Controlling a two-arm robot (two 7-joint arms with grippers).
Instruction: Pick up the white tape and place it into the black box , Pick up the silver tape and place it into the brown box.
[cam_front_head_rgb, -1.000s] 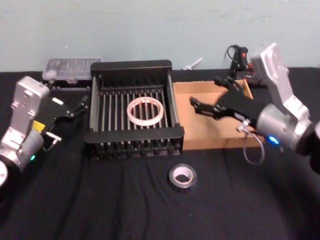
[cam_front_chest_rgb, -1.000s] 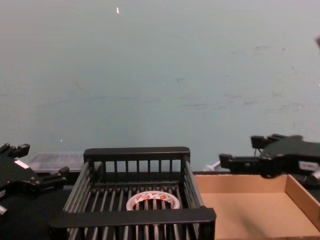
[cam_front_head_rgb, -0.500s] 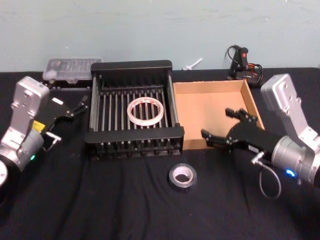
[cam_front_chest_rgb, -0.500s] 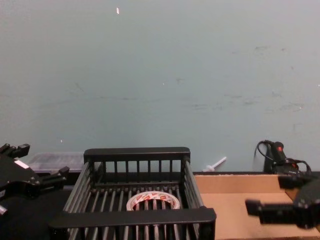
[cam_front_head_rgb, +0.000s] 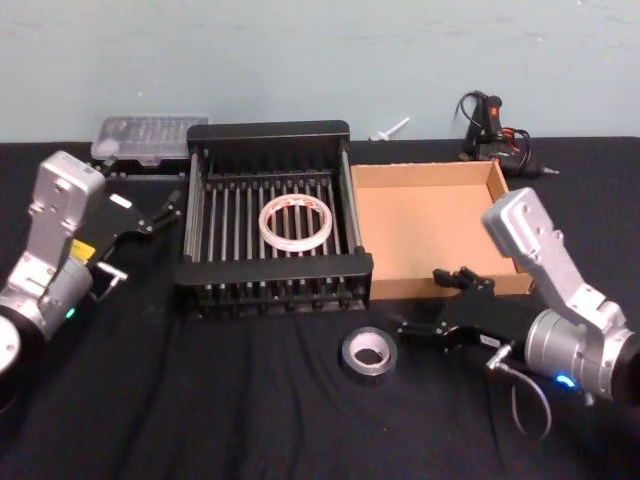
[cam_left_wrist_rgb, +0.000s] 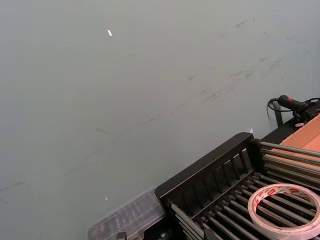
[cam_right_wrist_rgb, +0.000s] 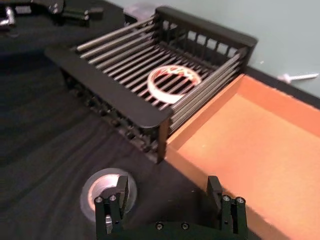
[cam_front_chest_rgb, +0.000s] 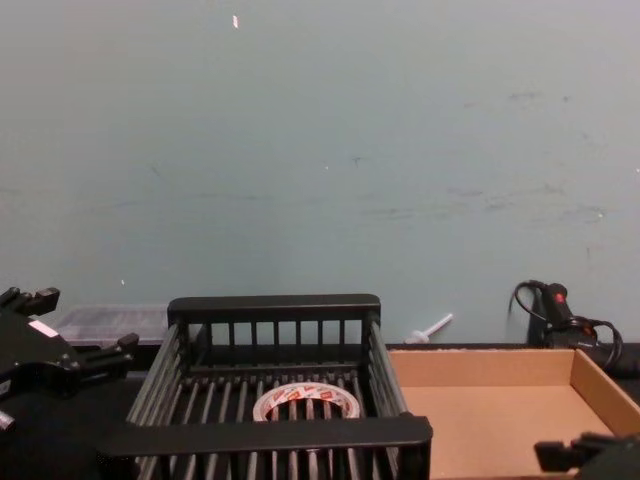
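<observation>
The white tape (cam_front_head_rgb: 295, 222) lies flat on the bars inside the black box (cam_front_head_rgb: 272, 268), also visible as the white tape (cam_right_wrist_rgb: 173, 82) and the white tape (cam_front_chest_rgb: 305, 402). The silver tape (cam_front_head_rgb: 366, 351) lies on the black cloth in front of both boxes. My right gripper (cam_front_head_rgb: 420, 301) is open, low over the cloth just right of the silver tape, in front of the brown box (cam_front_head_rgb: 437, 286). In the right wrist view one finger (cam_right_wrist_rgb: 118, 199) overlaps the silver tape (cam_right_wrist_rgb: 94, 192). The brown box (cam_right_wrist_rgb: 260, 145) is empty. My left gripper (cam_front_head_rgb: 142, 238) is open, left of the black box.
A clear plastic case (cam_front_head_rgb: 148, 135) sits left of the black box at the back left. A black glue gun with cables (cam_front_head_rgb: 490, 122) and a white bolt (cam_front_head_rgb: 392, 127) lie at the back right. Black cloth covers the table; a pale wall stands behind.
My right arm has come down and forward from above the brown box to the cloth beside the silver tape. The left arm and both tapes have not moved.
</observation>
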